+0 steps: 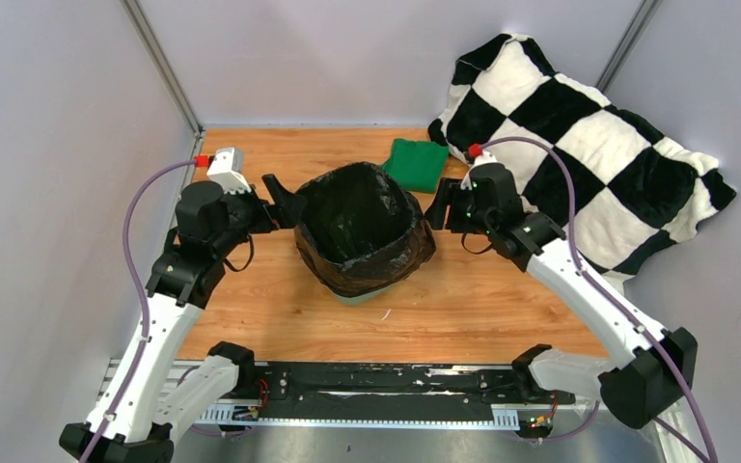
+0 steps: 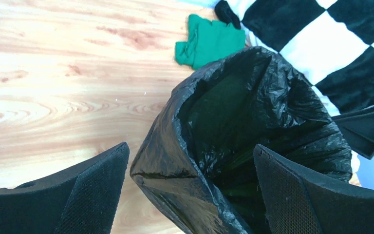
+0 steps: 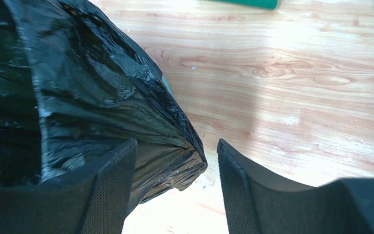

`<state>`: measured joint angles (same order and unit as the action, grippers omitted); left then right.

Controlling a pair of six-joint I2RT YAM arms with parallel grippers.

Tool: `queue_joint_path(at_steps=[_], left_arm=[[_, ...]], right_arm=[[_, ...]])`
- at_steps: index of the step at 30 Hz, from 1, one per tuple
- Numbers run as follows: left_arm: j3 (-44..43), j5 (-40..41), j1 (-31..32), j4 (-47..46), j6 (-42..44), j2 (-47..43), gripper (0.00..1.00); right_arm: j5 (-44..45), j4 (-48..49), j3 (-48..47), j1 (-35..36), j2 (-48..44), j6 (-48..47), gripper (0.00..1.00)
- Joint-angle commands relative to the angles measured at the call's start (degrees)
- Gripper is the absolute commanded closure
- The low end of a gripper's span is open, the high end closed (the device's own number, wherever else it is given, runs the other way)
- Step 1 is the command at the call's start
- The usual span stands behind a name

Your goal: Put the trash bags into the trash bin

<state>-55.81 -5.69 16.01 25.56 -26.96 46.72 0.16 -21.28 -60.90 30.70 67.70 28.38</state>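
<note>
The mint-green plastic wastebasket [image 1: 353,298] is sitting in the middle of the light wood-grain desk [image 1: 502,309], almost wholly hiding under the crinkled black plastic bag [image 1: 362,227] lining it and draping over its rim. Only a pale sliver is showing at the near base, and the inside is too dark to read. The left pincer [image 2: 191,148] is standing spread wide astride the bag's left corner and the right pincer [image 3: 177,142] spread around the right corner, neither pinching. A folded green cloth [image 1: 417,162] is lying behind the bin and a black-and-white checkered cushion [image 1: 589,145] is slumping far right, pale walls [image 1: 58,145] closing in.
</note>
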Motion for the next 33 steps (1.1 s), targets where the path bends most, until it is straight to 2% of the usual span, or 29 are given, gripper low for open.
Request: queue_joint_path(at_steps=[1,7,16,24,33], left_arm=[[-3.83,1.15,0.43,3.31,4.13,-1.22,0.0],[-8.31,2.08,0.43,8.14,6.61,-0.23,0.0],[-9.9,3.6,0.43,9.95,8.11,-1.64,0.0],[-9.3,3.23,0.43,10.56,9.37,-0.65,0.0],[-8.96,3.04,0.43,10.47,10.29,-1.15,0.0]], right_arm=[[4.56,-4.6,-2.88,-0.96,-4.77,-3.37,0.33],[7.53,-8.32,-5.27,-0.91,-9.07,-5.28,0.23],[8.77,-8.91,-5.72,-0.9,-15.15,-5.94,0.1],[9.94,-6.72,-4.26,-0.91,-19.44,-7.53,0.08],[9.86,-5.45,-4.92,-0.96,-20.16,-7.83,0.08]])
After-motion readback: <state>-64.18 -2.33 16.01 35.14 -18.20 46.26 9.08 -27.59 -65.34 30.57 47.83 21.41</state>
